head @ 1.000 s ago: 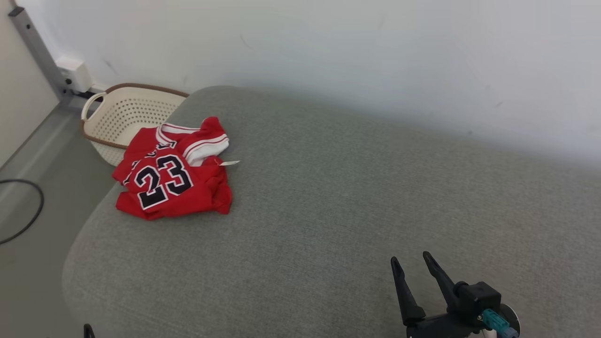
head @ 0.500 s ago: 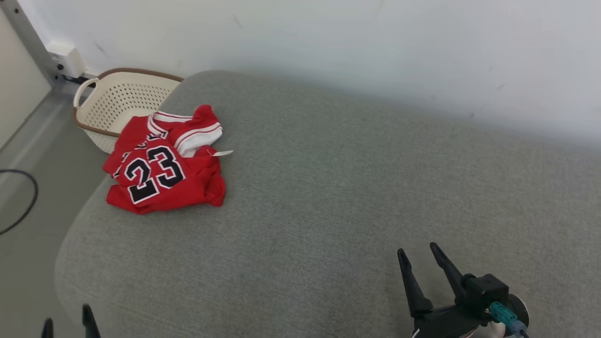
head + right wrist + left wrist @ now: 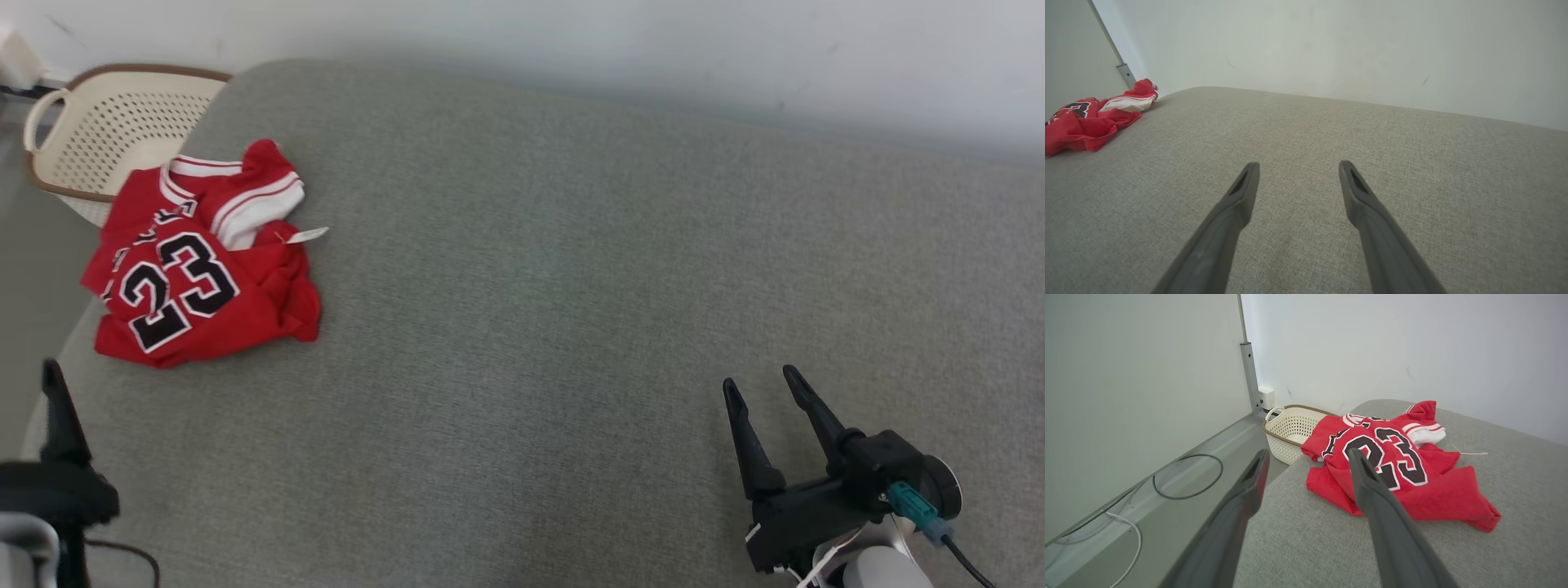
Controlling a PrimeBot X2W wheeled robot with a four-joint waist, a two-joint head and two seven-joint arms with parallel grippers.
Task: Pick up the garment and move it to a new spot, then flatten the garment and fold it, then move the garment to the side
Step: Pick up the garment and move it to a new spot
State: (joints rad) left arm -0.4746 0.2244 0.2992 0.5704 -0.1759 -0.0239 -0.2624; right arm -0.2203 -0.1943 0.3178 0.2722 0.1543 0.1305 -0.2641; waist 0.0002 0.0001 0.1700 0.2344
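Sitting crumpled on the coarse-woven grey cushion (image 3: 571, 286), just beside the cream perforated basket (image 3: 106, 122), is the garment (image 3: 196, 261): soft red jersey fabric bunched into a lumpy rectangle, white striped sleeve flopped over. Its long axis runs from the striped collar, nearest the basket, to the rumpled hem pointing away from it. The left gripper (image 3: 1308, 453), a bit farther from the basket than that hem, and the right gripper (image 3: 759, 377), well away from the basket, are both dark, tapered and spread wide, holding nothing.
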